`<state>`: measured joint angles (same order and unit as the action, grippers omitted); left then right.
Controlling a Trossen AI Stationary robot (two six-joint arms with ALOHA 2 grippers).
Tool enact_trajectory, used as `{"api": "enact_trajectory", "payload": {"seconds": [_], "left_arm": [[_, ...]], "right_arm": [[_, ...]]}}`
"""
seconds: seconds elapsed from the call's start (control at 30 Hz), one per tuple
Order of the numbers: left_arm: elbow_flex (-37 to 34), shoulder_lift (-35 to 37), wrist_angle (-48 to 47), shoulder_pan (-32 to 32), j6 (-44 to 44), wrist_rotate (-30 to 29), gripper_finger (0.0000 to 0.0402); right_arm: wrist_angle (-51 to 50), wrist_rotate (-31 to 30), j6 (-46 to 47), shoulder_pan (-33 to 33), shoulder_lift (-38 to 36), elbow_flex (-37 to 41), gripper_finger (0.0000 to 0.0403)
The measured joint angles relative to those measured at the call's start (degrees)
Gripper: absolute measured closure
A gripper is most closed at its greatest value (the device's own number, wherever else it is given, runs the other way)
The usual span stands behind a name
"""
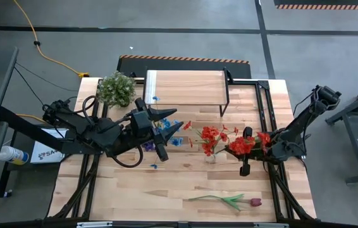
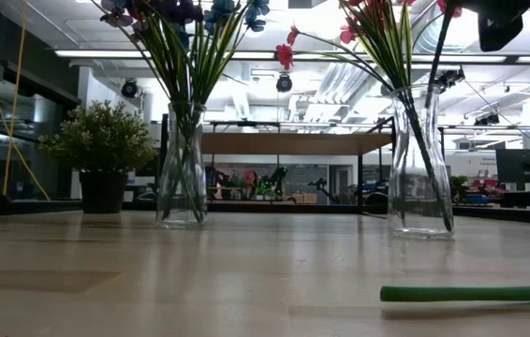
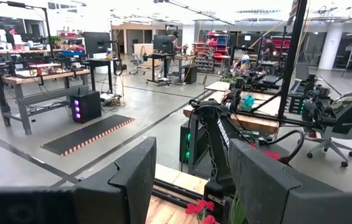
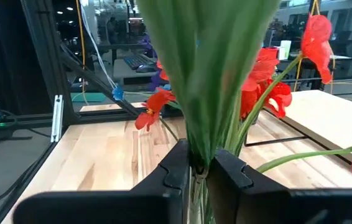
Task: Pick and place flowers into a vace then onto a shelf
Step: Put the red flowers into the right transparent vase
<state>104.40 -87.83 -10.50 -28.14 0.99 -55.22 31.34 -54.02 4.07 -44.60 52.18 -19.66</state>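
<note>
Shelf (image 1: 185, 83) stands at the table's far edge, nothing on its plank top. Two glass vases mid-table: one (image 2: 182, 167) holds blue and purple flowers (image 1: 166, 132), the other (image 2: 419, 164) red flowers (image 1: 212, 138). Left gripper (image 1: 164, 134) hovers above the blue bunch, fingers apart, empty. Right gripper (image 4: 199, 169) pinches green stems (image 4: 208, 74) over the red vase. One red tulip (image 1: 229, 200) lies near the front edge.

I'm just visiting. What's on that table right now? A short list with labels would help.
Left vase: clear glass vase with blue and purple flowers
Right vase: glass vase with red flowers
Right claw: around green stems above the right vase
Left claw: open, empty
Loose flower: lying on table
Shelf: nothing on top
Potted plant: beside shelf
</note>
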Motion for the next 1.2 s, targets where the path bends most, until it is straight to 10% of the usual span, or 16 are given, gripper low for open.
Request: {"api": "enact_trajectory", "payload": {"seconds": [1.2], "left_arm": [[0.00,0.00,-0.05,0.00,0.22,0.63,0.0170]], "right_arm": [[-8.20,10.42,6.48,-0.02,-0.20,-0.02,0.0237]]}}
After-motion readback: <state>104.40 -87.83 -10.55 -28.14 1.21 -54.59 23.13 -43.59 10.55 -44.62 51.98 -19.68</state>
